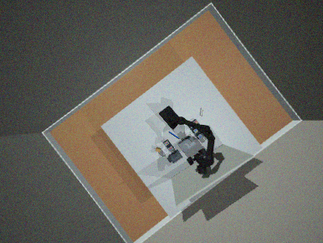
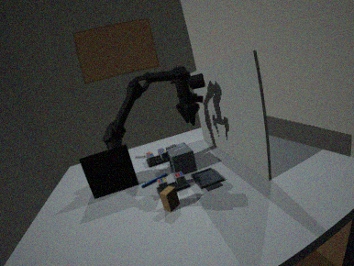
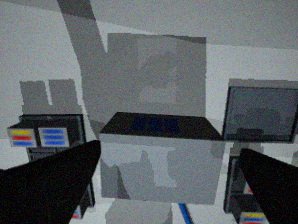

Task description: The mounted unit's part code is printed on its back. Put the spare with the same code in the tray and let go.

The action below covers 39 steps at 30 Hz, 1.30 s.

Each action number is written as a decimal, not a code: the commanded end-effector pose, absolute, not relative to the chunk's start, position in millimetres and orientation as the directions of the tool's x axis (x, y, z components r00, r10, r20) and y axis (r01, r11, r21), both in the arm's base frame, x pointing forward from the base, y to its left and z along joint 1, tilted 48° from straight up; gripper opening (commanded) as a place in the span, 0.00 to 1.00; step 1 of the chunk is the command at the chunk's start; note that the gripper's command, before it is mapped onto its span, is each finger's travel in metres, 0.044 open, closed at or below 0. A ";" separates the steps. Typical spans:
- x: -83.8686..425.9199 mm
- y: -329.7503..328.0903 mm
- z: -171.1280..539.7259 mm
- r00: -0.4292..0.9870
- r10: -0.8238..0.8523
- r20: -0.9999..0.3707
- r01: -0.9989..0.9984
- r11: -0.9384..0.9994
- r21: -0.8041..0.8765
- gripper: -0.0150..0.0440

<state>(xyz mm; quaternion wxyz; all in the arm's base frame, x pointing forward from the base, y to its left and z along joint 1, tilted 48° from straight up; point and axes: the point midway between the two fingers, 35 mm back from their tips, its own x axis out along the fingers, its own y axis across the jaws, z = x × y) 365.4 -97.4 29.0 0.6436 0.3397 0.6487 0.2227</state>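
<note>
The fingers are spread, holding nothing. The tray [image 3: 261,114] [image 2: 208,178] lies beside the grey box [image 3: 162,167] [image 2: 182,158]; the exterior view shows a tan block [image 2: 169,199], out of the wrist view.

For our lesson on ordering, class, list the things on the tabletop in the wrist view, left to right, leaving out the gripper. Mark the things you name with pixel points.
Left-hand rack of striped blocks [image 3: 81,131], grey box with a dark top [image 3: 162,167], dark square tray [image 3: 262,112] [image 2: 208,178] [image 1: 174,157]
</note>
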 end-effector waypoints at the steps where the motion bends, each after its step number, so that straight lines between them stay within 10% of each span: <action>1: 365.4 -96.8 28.2 0.058 0.732 -0.679 0.164 0.664 0.730 1.00; 7: 369.1 -58.5 49.8 0.059 0.723 -0.688 -0.201 0.684 0.701 1.00; 16: 349.5 44.3 101.4 0.060 0.729 -0.681 -0.932 0.285 0.223 1.00; 33: 337.3 69.9 113.2 0.057 0.738 -0.672 -0.994 0.107 0.033 1.00; 39: 331.7 96.7 91.6 0.057 0.739 -0.671 -0.994 0.107 0.033 0.76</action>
